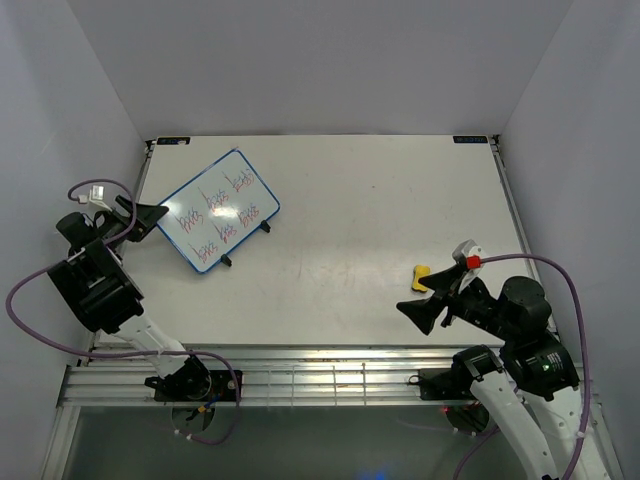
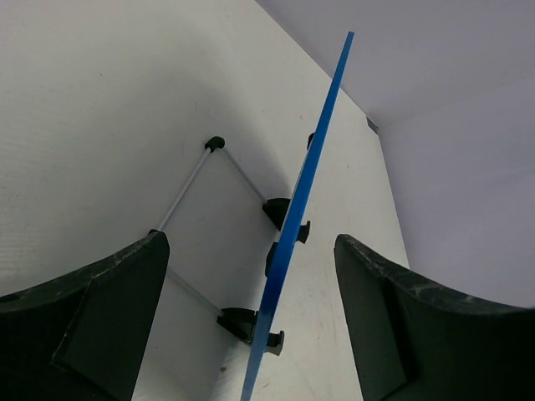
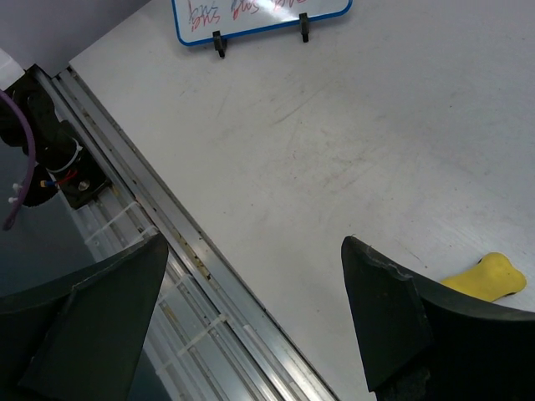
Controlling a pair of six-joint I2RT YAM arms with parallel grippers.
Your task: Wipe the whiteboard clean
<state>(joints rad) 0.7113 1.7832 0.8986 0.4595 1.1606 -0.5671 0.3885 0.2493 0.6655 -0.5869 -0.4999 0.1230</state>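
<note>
At 9 o'clock the left gripper [image 2: 249, 242], jaws wide, straddles the whiteboard [image 1: 220, 212] edge without touching it; the long axis runs 8-to-2. The right gripper [image 3: 255, 244], wide and empty, has the eraser [image 1: 423, 272] just at its 12.

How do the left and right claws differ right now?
The left claw sits at the whiteboard corner, the board's blue edge lined up in its gap; the right claw hovers over bare table. The yellow eraser lies just beside the right claw, far from the left claw. Both are open and hold nothing.
</note>
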